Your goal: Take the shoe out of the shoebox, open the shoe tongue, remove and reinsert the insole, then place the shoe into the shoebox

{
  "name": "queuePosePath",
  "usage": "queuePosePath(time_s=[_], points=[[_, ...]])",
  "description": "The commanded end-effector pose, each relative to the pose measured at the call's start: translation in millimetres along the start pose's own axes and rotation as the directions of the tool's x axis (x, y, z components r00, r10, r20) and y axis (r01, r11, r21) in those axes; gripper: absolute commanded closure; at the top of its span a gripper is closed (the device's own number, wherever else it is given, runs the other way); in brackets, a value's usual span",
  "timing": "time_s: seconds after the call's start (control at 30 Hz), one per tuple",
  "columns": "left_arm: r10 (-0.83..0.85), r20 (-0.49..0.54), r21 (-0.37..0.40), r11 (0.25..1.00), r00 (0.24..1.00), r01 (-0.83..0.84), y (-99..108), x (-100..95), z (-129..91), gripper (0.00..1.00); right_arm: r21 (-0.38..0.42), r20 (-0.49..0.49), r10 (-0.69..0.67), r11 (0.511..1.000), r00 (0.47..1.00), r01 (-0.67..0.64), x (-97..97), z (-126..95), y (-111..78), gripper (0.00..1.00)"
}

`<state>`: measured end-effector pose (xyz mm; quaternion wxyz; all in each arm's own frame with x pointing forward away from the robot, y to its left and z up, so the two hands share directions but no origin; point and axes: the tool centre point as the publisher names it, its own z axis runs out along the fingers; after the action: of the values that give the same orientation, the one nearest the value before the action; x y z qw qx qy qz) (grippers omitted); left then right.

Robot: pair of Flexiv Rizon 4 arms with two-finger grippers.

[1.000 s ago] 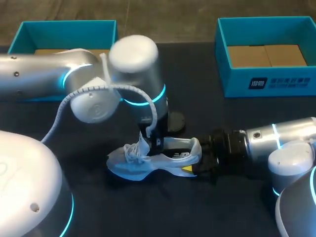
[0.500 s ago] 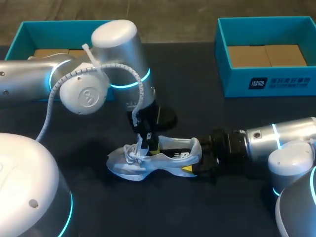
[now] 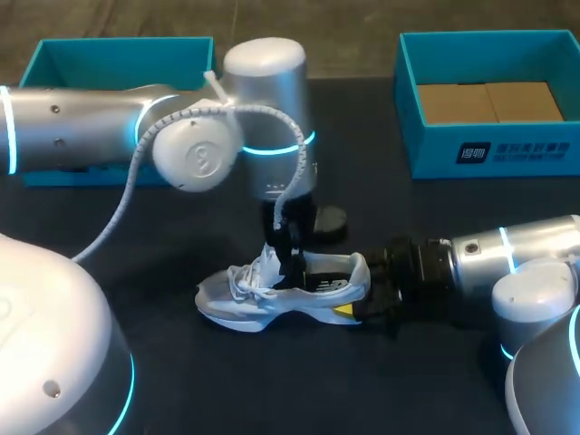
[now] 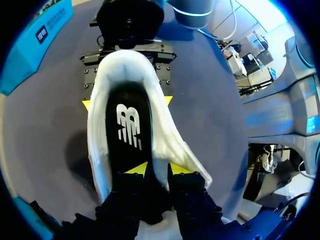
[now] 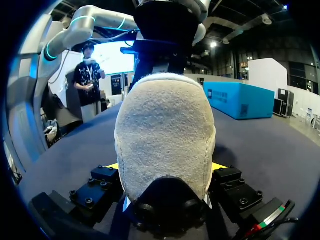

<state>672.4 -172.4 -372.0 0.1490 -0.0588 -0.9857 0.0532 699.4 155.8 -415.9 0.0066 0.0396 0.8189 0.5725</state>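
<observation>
A white sneaker [image 3: 272, 292] lies on the dark table with its toe towards my left side. Its black insole [image 4: 129, 127] shows inside. My right gripper [image 3: 367, 304] is shut on the heel [image 5: 165, 130], one yellow tip on each side. My left gripper [image 3: 290, 256] comes down over the shoe's opening near the laces. In the left wrist view my left gripper [image 4: 158, 168] stands slightly open, with one tip over the insole, the other over the white upper, and the shoe's edge between them. My right gripper [image 4: 127, 102] shows there at the heel.
A teal shoebox [image 3: 507, 149] with cardboard inside stands at the back right. Another teal box [image 3: 118, 50] stands at the back left, partly behind my left arm. Bare dark table lies in front of the shoe.
My left wrist moved a little sideways over the shoe's opening, nearer the heel. Its fingers have parted. The right arm and the shoe kept still.
</observation>
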Motion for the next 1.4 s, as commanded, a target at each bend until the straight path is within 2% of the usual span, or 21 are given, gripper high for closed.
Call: queuePosePath(time_s=[0.03,0.3,0.47,0.63,0.77,0.9,0.97,1.03,1.2,1.27,1.4], points=[[-0.005,0.005,-0.031,1.000,1.000,0.005,-3,-1.9,10,0.73,0.006,-0.001,0.001,1.000,1.000,-0.001,1.2,1,0.2,1.00],[-0.023,0.047,-0.053,0.998,0.999,0.025,2,-2.0,24,0.69,0.006,-0.001,0.001,1.000,1.000,-0.001,1.2,1,0.2,1.00],[-0.039,0.072,-0.025,0.999,0.997,0.041,5,-2.6,29,0.68,0.006,-0.001,0.001,1.000,1.000,-0.001,1.2,1,0.2,1.00],[-0.037,0.178,-0.040,0.998,0.983,0.045,6,-9.2,35,0.69,0.006,-0.001,0.001,1.000,1.000,-0.001,1.2,1,0.2,1.00],[-0.015,0.209,-0.032,0.999,0.978,0.022,7,-13.6,35,0.69,0.006,-0.001,0.001,1.000,1.000,-0.001,1.2,1,0.2,1.00],[-0.006,0.283,-0.064,0.998,0.959,0.025,5,-18.4,38,0.69,0.006,-0.001,0.001,1.000,1.000,-0.001,1.2,1,0.2,1.00],[-0.011,0.322,-0.071,0.997,0.947,0.035,5,-21.6,39,0.73,0.006,-0.001,0.001,1.000,1.000,-0.001,1.2,1,0.2,1.00],[-0.017,0.350,-0.078,0.996,0.936,0.047,7,-26.6,40,0.82,0.006,-0.001,0.001,1.000,1.000,-0.001,1.2,1,0.2,1.00],[-0.038,0.394,-0.092,0.992,0.918,0.080,10,-37.2,37,0.90,0.006,-0.001,0.001,1.000,1.000,-0.001,1.2,1,0.2,1.00],[-0.047,0.402,-0.095,0.991,0.915,0.093,12,-42.2,36,1.00,0.006,-0.001,0.001,1.000,1.000,-0.001,1.2,1,0.2,1.00],[-0.064,0.387,-0.075,0.992,0.920,0.100,15,-43.3,30,1.00,0.006,-0.001,0.001,1.000,1.000,-0.001,1.2,1,0.2,1.00]])
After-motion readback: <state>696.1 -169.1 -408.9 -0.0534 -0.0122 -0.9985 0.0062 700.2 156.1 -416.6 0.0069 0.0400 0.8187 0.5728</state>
